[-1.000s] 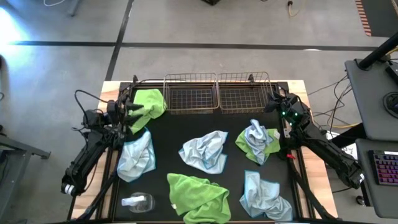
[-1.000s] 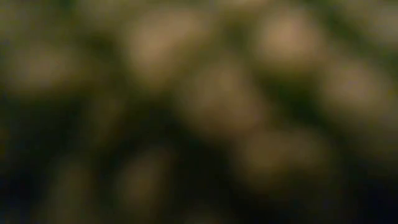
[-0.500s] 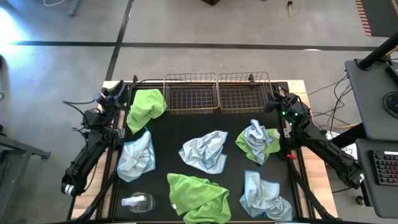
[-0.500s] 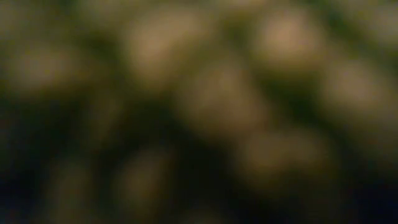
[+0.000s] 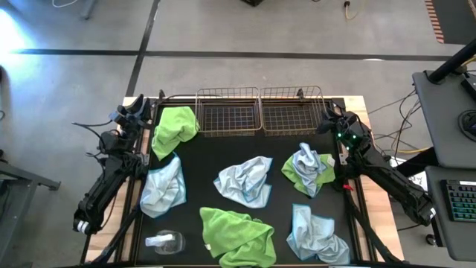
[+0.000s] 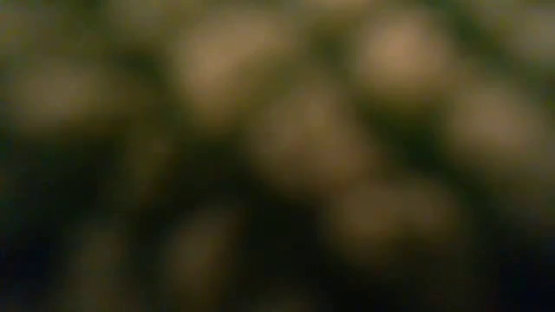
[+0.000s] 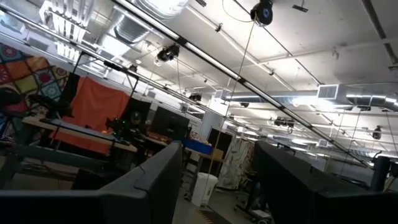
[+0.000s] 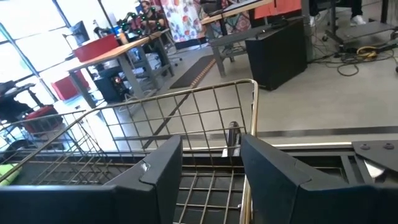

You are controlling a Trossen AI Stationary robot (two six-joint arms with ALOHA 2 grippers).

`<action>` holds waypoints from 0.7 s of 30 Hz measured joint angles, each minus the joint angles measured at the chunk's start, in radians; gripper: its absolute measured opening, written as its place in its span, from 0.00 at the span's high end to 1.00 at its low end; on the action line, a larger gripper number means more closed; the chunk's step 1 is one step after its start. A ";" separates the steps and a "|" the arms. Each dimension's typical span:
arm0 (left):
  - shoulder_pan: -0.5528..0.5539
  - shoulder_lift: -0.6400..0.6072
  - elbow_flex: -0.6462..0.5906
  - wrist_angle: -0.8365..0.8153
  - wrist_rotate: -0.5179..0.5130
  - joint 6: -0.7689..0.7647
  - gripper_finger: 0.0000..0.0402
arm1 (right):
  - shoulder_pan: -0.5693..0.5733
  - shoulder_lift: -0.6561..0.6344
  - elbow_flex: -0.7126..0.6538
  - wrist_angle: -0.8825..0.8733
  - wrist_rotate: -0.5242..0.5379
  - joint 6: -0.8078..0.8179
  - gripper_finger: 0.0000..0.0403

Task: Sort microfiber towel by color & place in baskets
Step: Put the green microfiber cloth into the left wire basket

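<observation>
Two baskets (image 5: 260,110) — three green towels (image 5: 174,128), four blue towels (image 5: 244,181).

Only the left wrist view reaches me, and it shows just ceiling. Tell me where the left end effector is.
Observer: The left end effector is at the table's far left corner, beside a green towel.
Operator: Report the baskets.
Observer: Both baskets stand empty at the far edge.
Operator: Give me the right arm.
Observer: The right end effector is open and empty, by the right basket's outer corner.
</observation>
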 joint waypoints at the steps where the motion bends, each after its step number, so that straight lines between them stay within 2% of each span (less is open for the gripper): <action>1: 0.000 0.000 0.000 0.000 0.000 0.000 0.54 | 0.000 0.000 0.000 0.000 0.000 0.000 0.60; 15: 0.000 0.000 0.000 0.013 0.011 -0.010 0.54 | 0.000 0.000 0.000 -0.020 -0.010 0.000 0.60; 21: 0.000 0.000 0.000 0.013 0.011 -0.094 0.54 | 0.000 0.000 0.000 -0.041 -0.012 0.000 0.60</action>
